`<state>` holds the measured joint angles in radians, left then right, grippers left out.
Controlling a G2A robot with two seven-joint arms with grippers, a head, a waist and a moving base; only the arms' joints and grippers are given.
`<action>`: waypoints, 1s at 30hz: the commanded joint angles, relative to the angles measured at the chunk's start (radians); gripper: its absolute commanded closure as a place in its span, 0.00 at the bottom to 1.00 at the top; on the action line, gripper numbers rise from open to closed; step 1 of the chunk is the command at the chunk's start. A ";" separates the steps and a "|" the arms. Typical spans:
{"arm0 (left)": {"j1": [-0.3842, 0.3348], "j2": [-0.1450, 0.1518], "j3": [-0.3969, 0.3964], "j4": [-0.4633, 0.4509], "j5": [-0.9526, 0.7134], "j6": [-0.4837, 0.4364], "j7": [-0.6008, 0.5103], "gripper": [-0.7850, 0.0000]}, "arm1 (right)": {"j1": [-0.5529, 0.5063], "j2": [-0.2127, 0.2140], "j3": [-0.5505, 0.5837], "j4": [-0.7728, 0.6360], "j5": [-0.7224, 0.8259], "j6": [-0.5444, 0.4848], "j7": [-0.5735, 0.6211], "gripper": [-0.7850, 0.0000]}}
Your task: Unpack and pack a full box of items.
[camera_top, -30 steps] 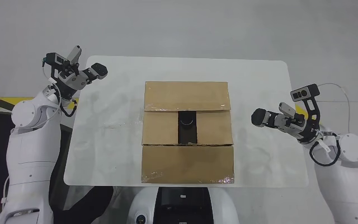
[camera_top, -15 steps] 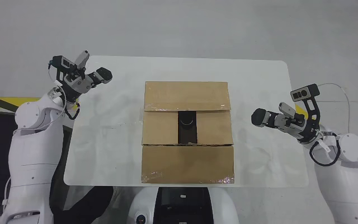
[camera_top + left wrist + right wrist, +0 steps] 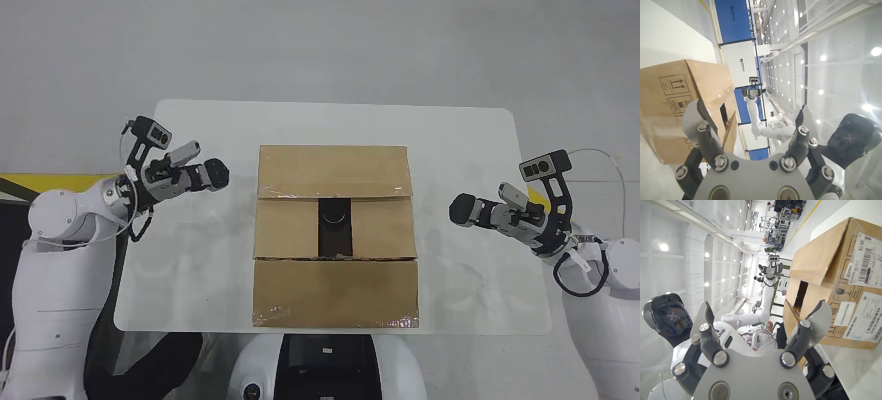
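The box [image 3: 290, 230] sits mid-frame in the top view on the white table [image 3: 200, 290]. Its two long flaps are folded inward over the top, with a gap between them. The two short flaps are folded inward and leave a slot between them, where something dark [image 3: 334, 225] shows. The box is plain brown card, with tape glinting on the flap edges and labels on the side facing the right arm.

The left jaws hang wide and empty just left of the box's upper-left corner. The right jaws, also wide and empty, wait well apart at frame right.

The step looks to be lifting the long flaps. I would catch each at its free edge by the slot and swing it outward, one side at a time, lest the box slide.
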<state>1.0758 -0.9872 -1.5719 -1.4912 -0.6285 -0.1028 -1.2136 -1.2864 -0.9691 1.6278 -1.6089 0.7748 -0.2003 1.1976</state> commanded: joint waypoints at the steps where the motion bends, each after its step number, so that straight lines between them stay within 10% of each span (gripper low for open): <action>1: 0.017 0.001 -0.002 -0.033 -0.021 0.014 -0.012 0.00 | 0.000 0.000 0.000 0.000 0.000 0.000 0.000 0.00; 15: 0.107 0.004 0.037 -0.220 -0.038 0.069 -0.021 0.00 | 0.000 0.000 0.000 0.000 0.000 0.000 0.000 0.00; 30: 0.100 0.004 0.135 -0.191 0.043 0.116 -0.002 0.00 | 0.000 0.000 0.000 0.000 0.000 0.000 0.000 0.00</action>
<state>1.1790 -0.9834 -1.4403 -1.6873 -0.5912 0.0094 -1.2168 -1.2864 -0.9691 1.6278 -1.6089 0.7748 -0.2003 1.1976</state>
